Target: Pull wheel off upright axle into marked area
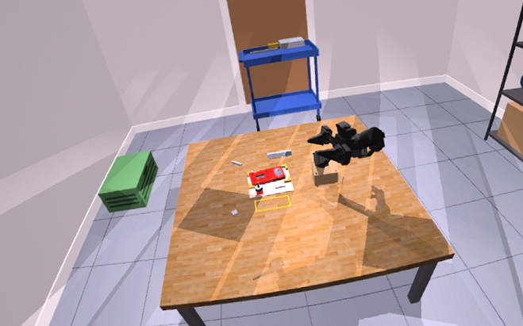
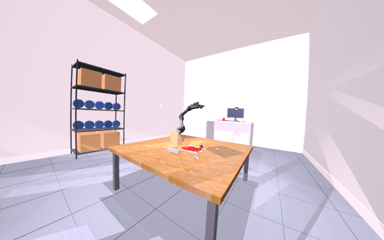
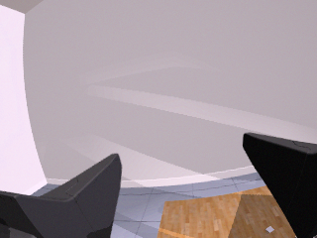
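The wheel [image 1: 259, 189] [image 2: 201, 145] is a small black disc on the upright axle, at the near left corner of a white board [image 1: 269, 190] in the top view. A small red part shows under it. The marked area [image 1: 255, 206] is a yellow rectangular outline on the table, just in front of the board, with nothing inside it. My gripper [image 1: 312, 152] [image 2: 203, 106] [image 3: 184, 151] is open and empty, high above the table and well away from the wheel. The wheel and the marked area do not show in the wrist view.
A red block [image 1: 267, 175] [image 2: 191, 148] lies on the board behind the wheel. A grey bar [image 1: 279, 154] [image 2: 173, 150] and a smaller one [image 1: 236, 162] [image 2: 196, 157] lie behind the board. A small pale piece [image 1: 234, 212] [image 3: 269, 229] lies left of the marked area. A box-shaped block [image 1: 326, 177] [image 2: 175, 137] stands right of the board.
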You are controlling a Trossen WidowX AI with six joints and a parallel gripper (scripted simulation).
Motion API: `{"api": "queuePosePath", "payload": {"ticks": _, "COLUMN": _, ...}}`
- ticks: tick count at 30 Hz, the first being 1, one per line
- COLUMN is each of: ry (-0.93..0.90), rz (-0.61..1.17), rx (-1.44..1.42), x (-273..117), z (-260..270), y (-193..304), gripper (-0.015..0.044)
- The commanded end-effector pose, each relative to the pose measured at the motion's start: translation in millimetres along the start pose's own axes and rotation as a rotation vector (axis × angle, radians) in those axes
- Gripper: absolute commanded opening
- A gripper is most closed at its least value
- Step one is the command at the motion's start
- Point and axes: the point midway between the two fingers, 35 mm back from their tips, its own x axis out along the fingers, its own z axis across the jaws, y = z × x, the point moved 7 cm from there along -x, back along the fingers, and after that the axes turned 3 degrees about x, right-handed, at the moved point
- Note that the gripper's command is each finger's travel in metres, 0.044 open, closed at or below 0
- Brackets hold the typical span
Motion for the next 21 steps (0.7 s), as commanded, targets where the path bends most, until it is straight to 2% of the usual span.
{"api": "queuePosePath", "payload": {"ticks": 1, "ry": 0.001, "rz": 0.001, "rx": -0.003, "x": 0.6, "z": -0.2, "y": 0.2, "gripper": 0.0374}}
{"api": "queuePosePath", "payload": {"ticks": 4, "ry": 0.011, "rz": 0.013, "rx": -0.038, "x": 8.9, "z": -3.1, "y": 3.6, "gripper": 0.0300}}
{"api": "queuePosePath", "payload": {"ticks": 21, "ry": 0.323, "rz": 0.256, "rx": 0.058, "x": 140.7, "z": -85.0, "y": 50.7, "gripper": 0.0300}}
